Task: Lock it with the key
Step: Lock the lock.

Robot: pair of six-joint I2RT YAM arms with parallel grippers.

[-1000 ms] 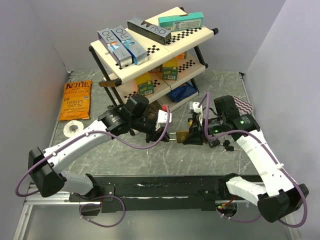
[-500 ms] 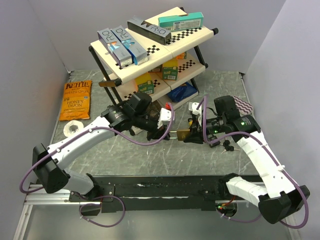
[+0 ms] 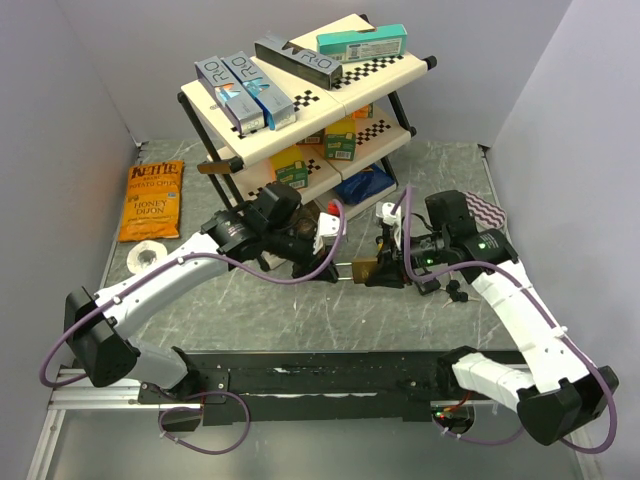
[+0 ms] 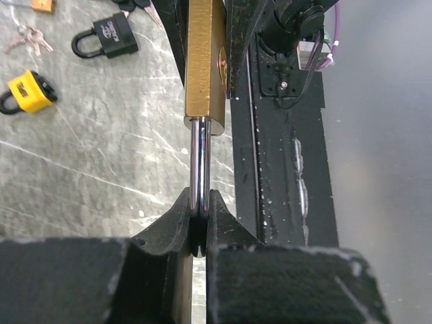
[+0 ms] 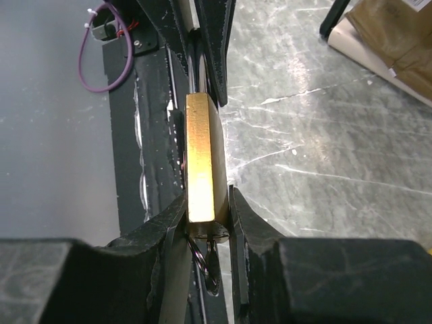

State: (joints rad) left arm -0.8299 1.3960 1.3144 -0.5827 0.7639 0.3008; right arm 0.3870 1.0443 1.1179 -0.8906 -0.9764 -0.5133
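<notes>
A brass padlock (image 3: 365, 270) hangs in the air between my two grippers, above the grey marble table (image 3: 300, 320). My left gripper (image 3: 338, 268) is shut on its steel shackle (image 4: 198, 162), with the brass body (image 4: 202, 61) beyond the fingertips (image 4: 177, 216). My right gripper (image 3: 387, 270) faces it from the other side. In the right wrist view its fingers (image 5: 174, 219) are closed on the bottom end of the brass body (image 5: 200, 155). A key ring (image 5: 202, 260) hangs between them.
A three-tier rack (image 3: 415, 62) loaded with boxes stands behind the grippers. A chips bag (image 3: 152, 200) and a tape roll (image 3: 147, 257) lie at the left. A black padlock (image 4: 108, 37), a yellow padlock (image 4: 27, 91) and loose keys (image 4: 27, 40) lie on the table. A black rail (image 3: 330, 375) runs along the near edge.
My left gripper has stayed in place. The padlock stays held between both grippers, almost in the same place.
</notes>
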